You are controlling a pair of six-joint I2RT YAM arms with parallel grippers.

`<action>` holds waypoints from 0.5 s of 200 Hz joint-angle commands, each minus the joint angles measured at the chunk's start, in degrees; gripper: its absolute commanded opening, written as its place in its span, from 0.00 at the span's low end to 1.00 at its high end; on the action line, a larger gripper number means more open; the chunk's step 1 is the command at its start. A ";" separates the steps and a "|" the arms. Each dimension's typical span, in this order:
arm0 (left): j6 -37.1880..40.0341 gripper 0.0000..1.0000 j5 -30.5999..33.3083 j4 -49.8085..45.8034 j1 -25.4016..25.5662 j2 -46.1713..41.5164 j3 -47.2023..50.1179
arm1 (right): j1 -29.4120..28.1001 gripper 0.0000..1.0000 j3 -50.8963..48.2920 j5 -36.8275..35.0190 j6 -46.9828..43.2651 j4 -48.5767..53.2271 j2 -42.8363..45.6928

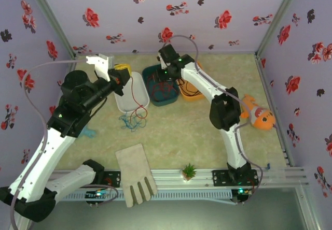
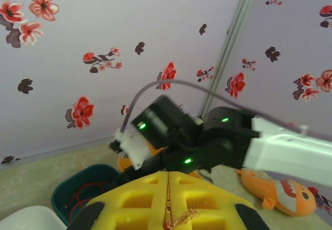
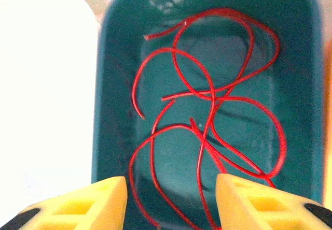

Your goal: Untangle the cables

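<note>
**Inside the teal bin several red cables are lying together, while a knot is waiting on the table**

Inside the teal bin (image 3: 106,111), several red cables are lying together in loose loops across the floor. They are crossing and touching one another. Directly above them the right gripper (image 3: 171,188) is hovering with its yellow fingers standing apart and nothing between them.

Just left of the bin, over the white tray (image 1: 124,104), another red cable (image 1: 137,99) is hanging from the left gripper (image 1: 118,77). That gripper's fingers are pressing together on the cable's upper end, and the left wrist view is showing a reddish strand pinched in the seam. The cable's lower end is running down into a small knot of blue and dark cable (image 1: 132,120) on the table just in front of the tray, so this one is looking only partly freed.

A light-blue, toy-like thing is lying well apart, beside the left arm. Dark lines seem to be sitting in the orange bin (image 1: 199,96) right of the teal one, but they are too small to name.

By my reckoning the work is standing roughly midway: the hanging cable needs drawing clear, and the knot needs separating. An orange fish plush (image 1: 258,114), a glove (image 1: 136,174) and a little plant (image 1: 189,171) are sitting around the edges, playing no part.
</note>
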State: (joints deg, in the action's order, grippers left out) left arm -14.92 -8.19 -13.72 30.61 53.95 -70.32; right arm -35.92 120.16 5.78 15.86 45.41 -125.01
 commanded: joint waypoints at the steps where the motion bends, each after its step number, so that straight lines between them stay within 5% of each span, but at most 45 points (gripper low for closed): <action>1: -1.43 0.00 -0.51 1.92 -1.24 0.73 -0.34 | -0.20 0.51 -1.82 -2.79 -1.27 0.47 5.85; 73: -2.14 0.00 -1.02 3.66 -3.36 5.73 -3.35 | 0.15 0.56 -15.23 -13.29 -0.48 -3.07 22.48; 100: -2.39 0.00 -1.47 4.26 -3.51 7.58 -4.75 | 0.72 0.66 -26.31 -15.73 1.25 -9.12 33.27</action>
State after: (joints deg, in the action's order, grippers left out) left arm -16.23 -8.23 -12.99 27.73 60.62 -71.88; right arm -35.79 101.41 -5.10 15.70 42.13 -100.86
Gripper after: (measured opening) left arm 0.054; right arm 0.617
